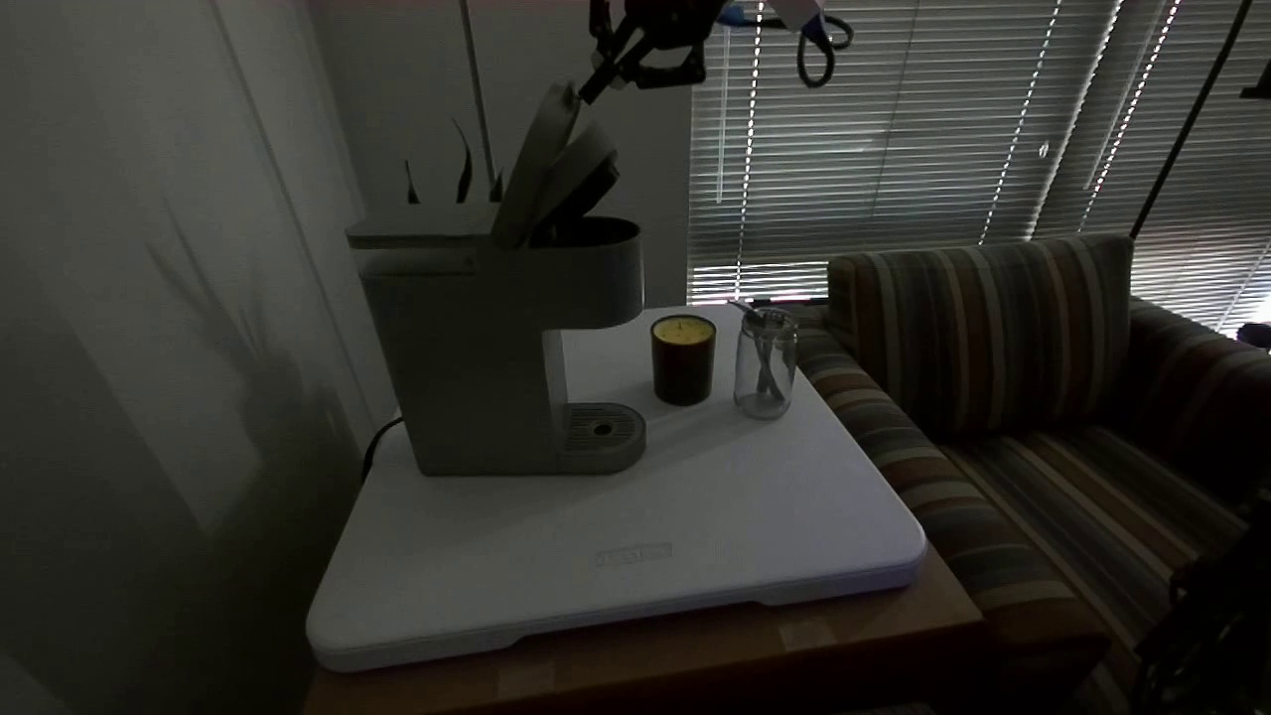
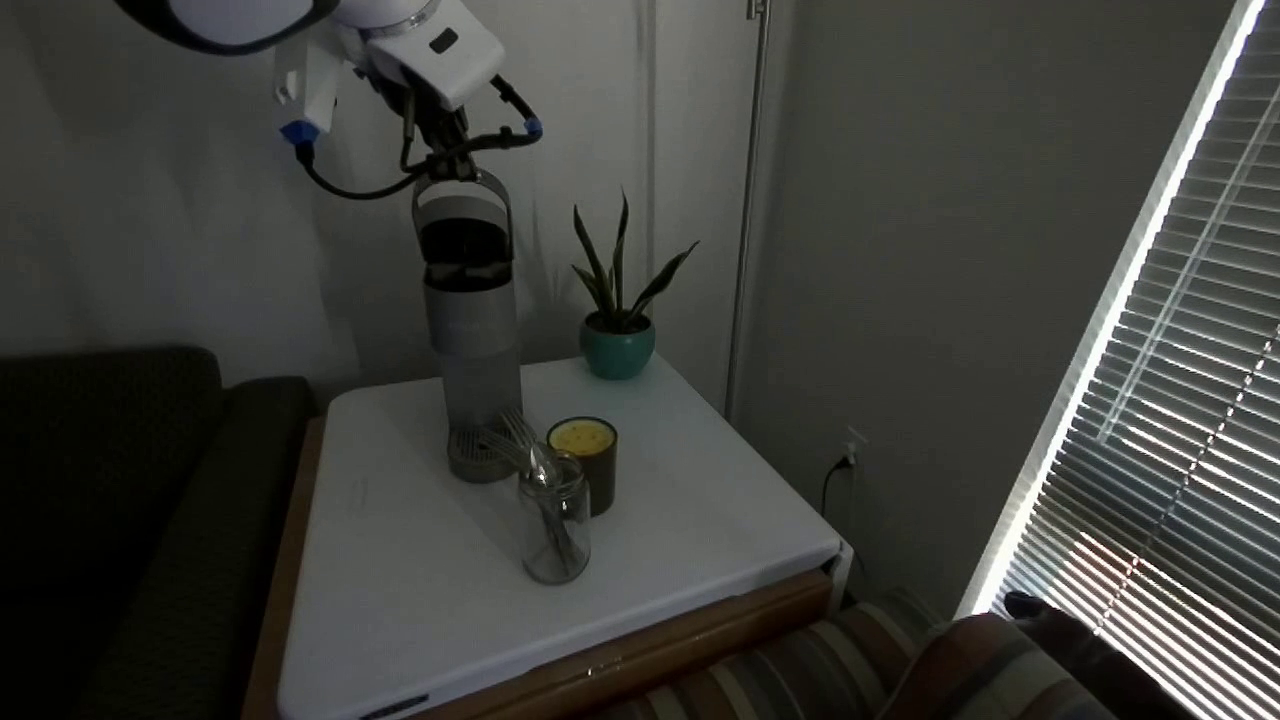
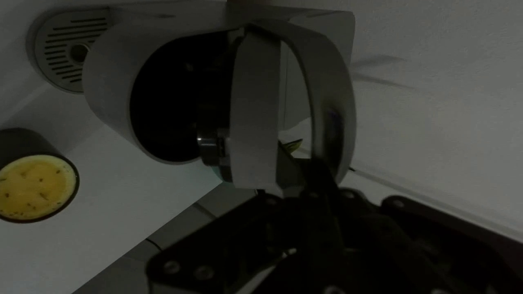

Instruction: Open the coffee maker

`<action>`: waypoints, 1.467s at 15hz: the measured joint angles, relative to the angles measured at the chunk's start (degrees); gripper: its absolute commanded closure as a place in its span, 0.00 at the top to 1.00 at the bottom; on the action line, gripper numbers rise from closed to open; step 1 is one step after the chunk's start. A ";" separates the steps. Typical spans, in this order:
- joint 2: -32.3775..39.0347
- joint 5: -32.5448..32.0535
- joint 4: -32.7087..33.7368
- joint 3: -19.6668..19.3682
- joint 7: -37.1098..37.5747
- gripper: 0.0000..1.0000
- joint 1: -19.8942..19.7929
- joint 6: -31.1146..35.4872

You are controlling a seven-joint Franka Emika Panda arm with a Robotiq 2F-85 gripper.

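Observation:
The grey coffee maker (image 1: 457, 367) stands upright on a white tabletop, seen in all views. Its lid (image 1: 581, 169) is tilted up and back, exposing the dark chamber (image 3: 167, 102). A curved handle band (image 3: 333, 77) rises behind the lid, with a gap between them. My gripper (image 1: 588, 94) is shut, its fingertips at the top of that band in both exterior views. In the wrist view the dark gripper (image 3: 320, 167) reaches the band's inner side and seems to touch it; darkness blurs the exact contact. Nothing is visibly held between the fingers.
A dark candle jar (image 1: 683, 362) and a clear glass of cutlery (image 1: 765, 367) stand in front of the machine on the white top (image 1: 695, 497). A potted plant (image 2: 618, 345) is beside it. Walls and a striped armchair (image 1: 983, 338) flank the table.

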 measured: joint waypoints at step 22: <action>-0.15 -0.59 11.10 -25.80 1.19 0.00 23.99 -8.63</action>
